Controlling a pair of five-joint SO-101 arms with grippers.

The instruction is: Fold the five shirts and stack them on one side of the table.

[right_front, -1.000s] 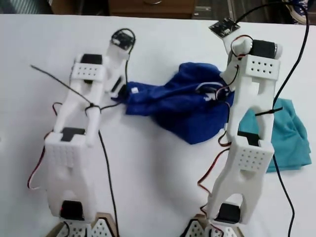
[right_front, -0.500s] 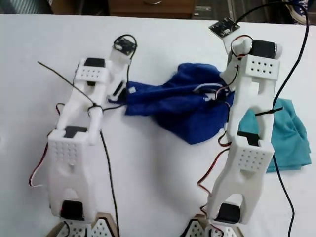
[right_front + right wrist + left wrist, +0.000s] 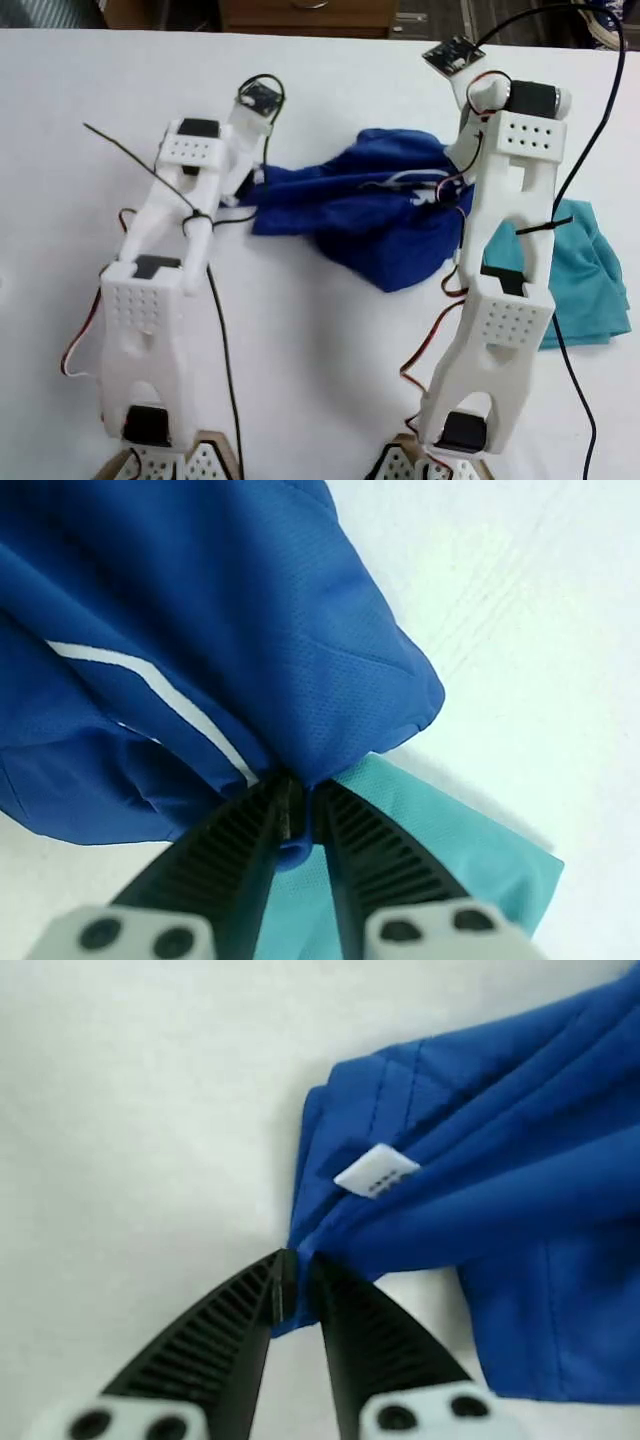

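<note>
Two grippers are gripping the blue shirt (image 3: 380, 215) at opposite ends. The left gripper (image 3: 297, 1270) is clamping nearly shut on a bunched edge of the cloth, just beside a small white label (image 3: 375, 1175). The right gripper (image 3: 297, 795) is squeezing the other end the same way, its jaws almost closed on a gathered fold near a white stripe (image 3: 150, 690).

Over the last second the left arm has been swinging toward the middle of the table and drawing back slightly toward its base. Its wrist is now sitting closer to the shirt, and the cloth's near corner is bunching slightly inward with it. The right arm is holding its place, and the shirt's bulk is lying between the two arms as before, crumpled and unfolded.

A teal shirt (image 3: 590, 280) is lying flat at the right side of the white table (image 3: 320, 350), partly under the right arm and touching the blue cloth at the pinched end (image 3: 430, 830). Black and red cables are trailing along both arms. Beyond the table's far edge, brown wooden furniture (image 3: 300, 15) is showing.
</note>
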